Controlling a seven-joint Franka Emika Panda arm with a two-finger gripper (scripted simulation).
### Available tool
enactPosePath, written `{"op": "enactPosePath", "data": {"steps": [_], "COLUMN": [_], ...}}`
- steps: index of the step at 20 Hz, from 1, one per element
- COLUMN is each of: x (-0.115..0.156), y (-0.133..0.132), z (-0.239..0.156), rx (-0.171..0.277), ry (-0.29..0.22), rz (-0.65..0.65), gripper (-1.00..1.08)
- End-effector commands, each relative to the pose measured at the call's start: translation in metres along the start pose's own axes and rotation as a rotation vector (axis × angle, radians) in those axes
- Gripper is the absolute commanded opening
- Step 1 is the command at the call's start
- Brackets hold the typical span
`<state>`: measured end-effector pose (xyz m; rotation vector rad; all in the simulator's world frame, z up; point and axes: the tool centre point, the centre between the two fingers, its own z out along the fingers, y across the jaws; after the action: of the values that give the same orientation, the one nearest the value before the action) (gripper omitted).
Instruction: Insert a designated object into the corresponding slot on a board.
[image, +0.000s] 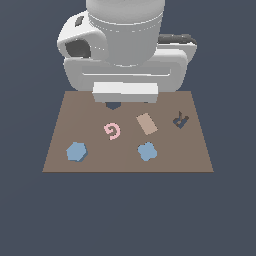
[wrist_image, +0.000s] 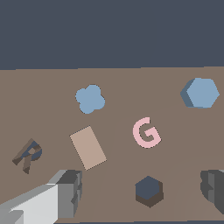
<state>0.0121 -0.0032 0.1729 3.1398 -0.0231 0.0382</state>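
While the tool hangs open over the slot, first fetch the hexagon, lower left; approach squarely.

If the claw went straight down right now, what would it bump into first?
Probably the dark hexagon slot in the board. In the wrist view it sits between the open claw's fingers. Nothing shows in the way, though depth is hard to judge.

board: matt brown, smooth | hexagon piece: matt light-blue | gripper: grey, matt
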Motion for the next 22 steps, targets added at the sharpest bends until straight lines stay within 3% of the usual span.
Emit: {"op": "enactPosePath", "data": {"steps": [1, 12, 22], "x": [0.000, 0.018, 0.057], "y": [0.000, 0.018, 0.073], "z": [0.000, 0.020, 0.070], "rx": [0.000, -0.002, -0.006], "ry": [0.000, -0.003, -0.013], "rz": [0.000, 0.093, 0.340], "gripper": [1.00, 1.00, 1.00]}}
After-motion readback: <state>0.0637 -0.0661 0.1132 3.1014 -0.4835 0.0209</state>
